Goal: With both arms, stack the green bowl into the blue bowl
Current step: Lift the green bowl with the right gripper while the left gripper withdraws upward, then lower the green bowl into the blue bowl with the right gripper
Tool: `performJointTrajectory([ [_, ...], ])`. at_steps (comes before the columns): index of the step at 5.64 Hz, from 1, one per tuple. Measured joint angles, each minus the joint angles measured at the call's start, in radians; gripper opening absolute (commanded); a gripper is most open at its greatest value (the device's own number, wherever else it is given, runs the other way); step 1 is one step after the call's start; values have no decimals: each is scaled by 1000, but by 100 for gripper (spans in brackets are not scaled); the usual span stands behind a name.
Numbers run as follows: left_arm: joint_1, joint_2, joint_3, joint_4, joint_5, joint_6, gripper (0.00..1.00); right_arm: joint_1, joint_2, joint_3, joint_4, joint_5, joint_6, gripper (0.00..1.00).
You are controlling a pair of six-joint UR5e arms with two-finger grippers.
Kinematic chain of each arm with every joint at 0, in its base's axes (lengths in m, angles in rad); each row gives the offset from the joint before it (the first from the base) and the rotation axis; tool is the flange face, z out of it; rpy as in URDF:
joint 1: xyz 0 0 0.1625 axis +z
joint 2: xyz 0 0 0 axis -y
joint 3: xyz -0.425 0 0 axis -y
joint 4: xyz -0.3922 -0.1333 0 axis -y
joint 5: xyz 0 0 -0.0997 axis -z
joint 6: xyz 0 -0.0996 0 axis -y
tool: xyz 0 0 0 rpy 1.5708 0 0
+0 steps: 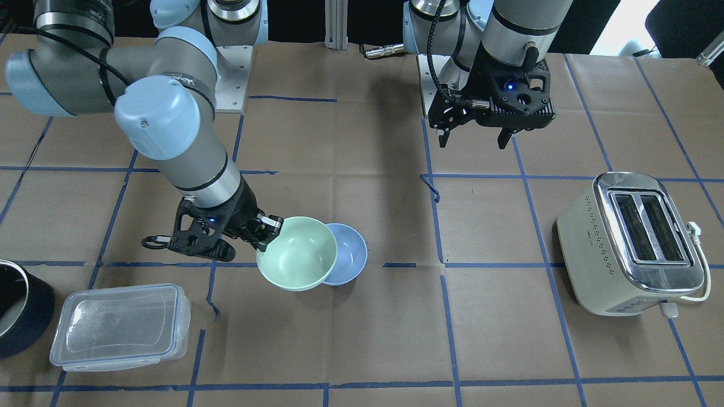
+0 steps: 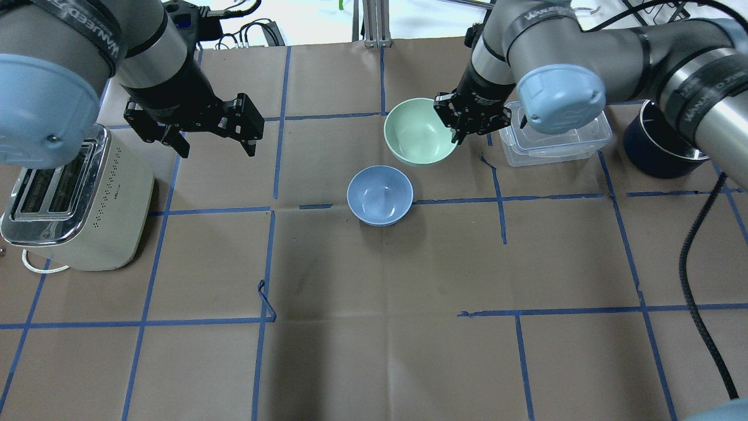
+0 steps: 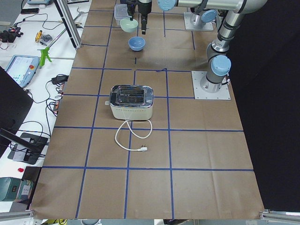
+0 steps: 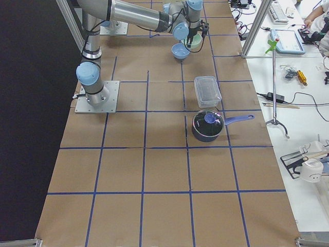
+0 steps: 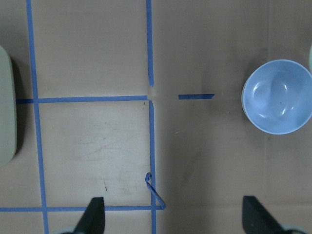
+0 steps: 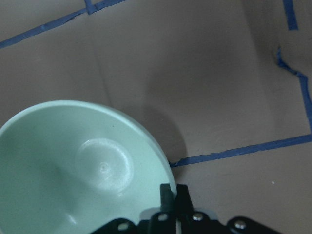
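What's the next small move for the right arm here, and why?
Probably shift the right gripper toward the robot's base and slightly to its left, until the green bowl is centred over the blue bowl. The gripper is shut on the green bowl's rim. The bowl looks lifted, and in the overhead view it lies beside the blue bowl, not over it.

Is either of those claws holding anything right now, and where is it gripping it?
The right gripper pinches the green bowl by its rim. The left gripper is open and holds nothing.
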Motion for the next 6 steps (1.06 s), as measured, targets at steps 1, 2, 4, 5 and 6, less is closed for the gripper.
performJointTrajectory([
  [1, 0, 0, -1, 0, -1, 0, 99, 33, 22, 1, -29, 3, 44, 6],
  [2, 0, 0, -1, 1, -4, 0, 99, 60, 53, 2, -59, 3, 64, 6],
  [4, -1, 0, -3, 2, -1, 0, 99, 74, 92, 10, -72, -7, 66, 7],
  [5, 0, 0, -5, 2, 1, 0, 99, 74, 99, 14, -71, -14, 61, 7],
  [6, 0, -1, -5, 1, 1, 0, 99, 71, 96, 17, -63, -16, 57, 7],
])
